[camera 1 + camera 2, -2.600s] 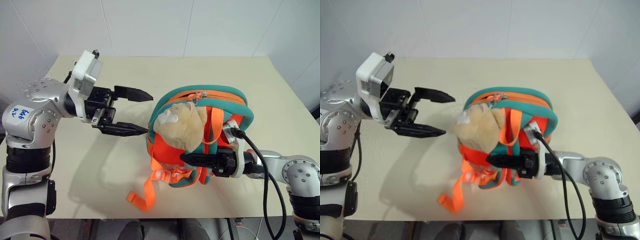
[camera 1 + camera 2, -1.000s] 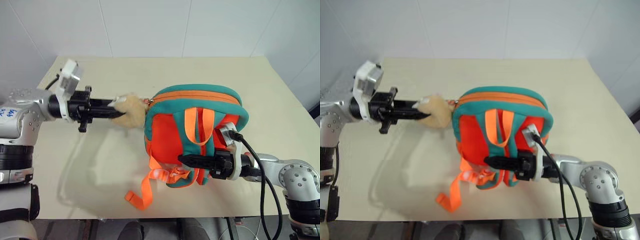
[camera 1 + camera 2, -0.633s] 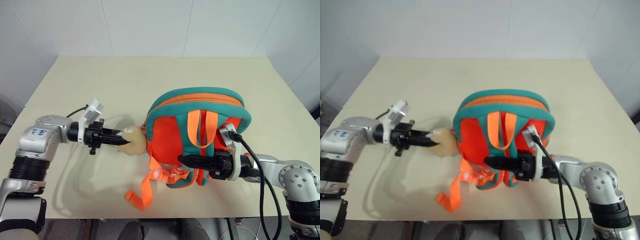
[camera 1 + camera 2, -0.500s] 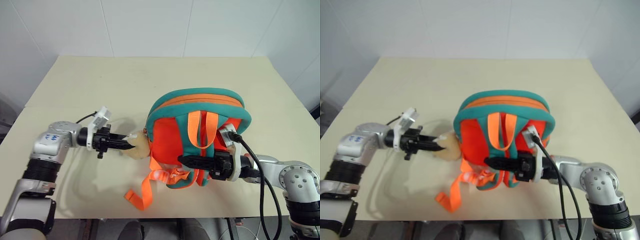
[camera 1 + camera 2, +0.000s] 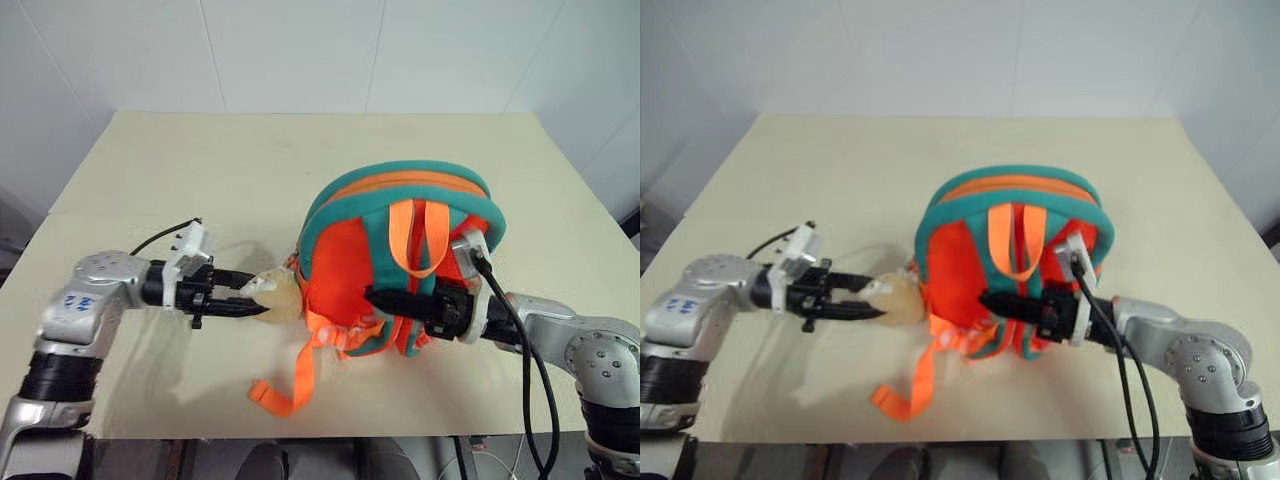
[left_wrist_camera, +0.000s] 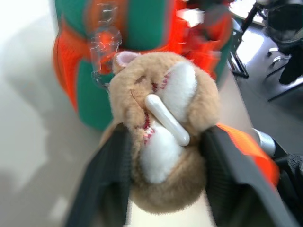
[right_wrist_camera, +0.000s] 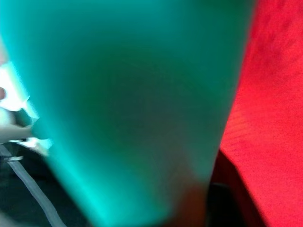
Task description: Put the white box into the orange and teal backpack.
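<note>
Left tool (image 5: pixel 255 300) now sits low, just above the surface (image 5: pixel 200 170), right at the tan plush bear head (image 5: pixel 280 295). It's starting to open, w/ the bear still between its fingers. A sec ago it held the bear up in the air, out to the pack's left. Approx 2.6 s back the bear lay over the shoulder straps w/ the left tool released and clear of it. The bear is now down beside the orange and teal backpack (image 5: pixel 340 255), touching its left edge.

Right tool (image 5: pixel 385 297) is pressed against the strap side of the pack, about as high as a sec ago. Its wrist view shows teal and orange fabric up close. You can't tell its state.

The pack stands upright near the front middle of the surface, straps facing you, leaning back slightly more than before. The orange zip line (image 5: pixel 410 182) along the top looks shut. A loose orange strap (image 5: pixel 290 385) trails toward the front edge.

Meaning for you: w/ the bear off the straps, the pack's top is unobstructed, prob. prep for working the zip. Whether the white box is already inside can't be judged.
</note>
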Available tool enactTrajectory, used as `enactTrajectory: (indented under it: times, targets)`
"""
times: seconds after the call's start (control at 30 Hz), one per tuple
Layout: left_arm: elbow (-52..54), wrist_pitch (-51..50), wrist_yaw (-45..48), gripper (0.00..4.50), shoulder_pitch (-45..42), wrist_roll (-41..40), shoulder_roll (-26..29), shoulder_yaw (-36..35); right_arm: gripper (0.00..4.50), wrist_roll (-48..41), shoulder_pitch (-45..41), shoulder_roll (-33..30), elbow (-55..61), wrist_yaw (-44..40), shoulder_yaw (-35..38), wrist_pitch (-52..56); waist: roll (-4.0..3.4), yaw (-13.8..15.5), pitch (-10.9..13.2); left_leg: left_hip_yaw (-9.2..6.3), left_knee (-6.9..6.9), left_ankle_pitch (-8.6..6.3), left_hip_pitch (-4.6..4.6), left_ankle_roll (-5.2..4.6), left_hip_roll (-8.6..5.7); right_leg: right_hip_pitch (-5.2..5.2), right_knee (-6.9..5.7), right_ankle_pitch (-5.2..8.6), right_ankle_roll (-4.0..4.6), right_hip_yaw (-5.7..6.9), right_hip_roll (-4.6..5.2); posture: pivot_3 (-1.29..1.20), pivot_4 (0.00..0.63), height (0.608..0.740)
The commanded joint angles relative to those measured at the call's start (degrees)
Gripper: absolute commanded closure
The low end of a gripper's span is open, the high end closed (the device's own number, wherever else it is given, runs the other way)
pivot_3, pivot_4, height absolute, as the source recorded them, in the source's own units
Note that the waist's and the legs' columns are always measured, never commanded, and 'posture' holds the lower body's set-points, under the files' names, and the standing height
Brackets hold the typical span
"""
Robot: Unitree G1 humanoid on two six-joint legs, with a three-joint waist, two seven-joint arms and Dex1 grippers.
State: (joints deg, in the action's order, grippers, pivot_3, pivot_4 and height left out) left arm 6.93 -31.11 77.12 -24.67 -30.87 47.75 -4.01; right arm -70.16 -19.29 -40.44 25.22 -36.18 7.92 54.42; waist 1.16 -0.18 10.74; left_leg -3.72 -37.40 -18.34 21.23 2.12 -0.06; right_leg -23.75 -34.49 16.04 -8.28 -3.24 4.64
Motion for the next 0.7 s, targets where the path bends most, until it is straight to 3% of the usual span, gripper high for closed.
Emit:
enactTrajectory:
  times: [0.03, 0.13, 0.2, 0.47, 0.7]
  targets:
    - [5.66, 1.06, -1.49, 1.03, 3.06, -1.64, 1.06, -3.14, 1.54, 4.76, 0.39, -2.04, 2.47, -3.14, 3.07, -4.87, 0.00, 0.03, 0.00, 0.00, 0.02, 0.00, 0.00, 0.00, 0.02, 0.00, 0.03, 0.00, 0.00, 0.01, -0.01, 0.00, 0.150, 0.740]
    - [8.57, 1.09, -2.85, 0.06, 6.10, -2.46, 1.57, -5.51, 0.52, 8.37, 2.33, -6.18, 0.76, -7.08, 5.69, -6.66, 0.00, 0.30, 0.01, 0.00, 0.05, 0.00, 0.05, 0.00, 0.01, -0.02, 0.09, 0.00, 0.01, 0.02, -0.01, 0.00, 0.150, 0.740]
    - [9.84, 0.82, -3.50, 0.00, 7.81, -3.02, 1.72, -6.52, 0.06, 10.78, 4.18, -9.01, -0.67, -9.93, 7.41, -7.99, 0.00, 0.32, 0.01, 0.00, 0.05, 0.00, 0.05, 0.00, 0.00, 0.01, 0.17, 0.00, 0.01, 0.02, 0.00, 0.00, 0.150, 0.740]
    - [11.84, 0.04, -5.41, 0.00, 11.18, -4.62, 1.06, -5.75, 0.06, 19.29, 10.81, -14.89, -6.25, -18.52, 11.97, -13.59, -0.01, 0.12, 0.00, 0.06, 0.01, 0.00, -0.04, -0.01, -0.01, 0.07, 0.35, 0.00, 0.01, 0.00, 0.00, 0.00, 0.150, 0.740]
    - [10.83, 4.52, -8.63, 0.00, 14.98, -4.18, -2.53, -8.31, 0.06, 31.08, 14.89, -16.01, -15.31, -26.94, 14.03, -28.25, -0.01, 0.19, 0.00, 0.12, -0.04, 0.00, -0.09, -0.01, -0.03, 0.12, 0.33, -0.01, 0.00, -0.03, 0.00, 0.00, 0.150, 0.740]
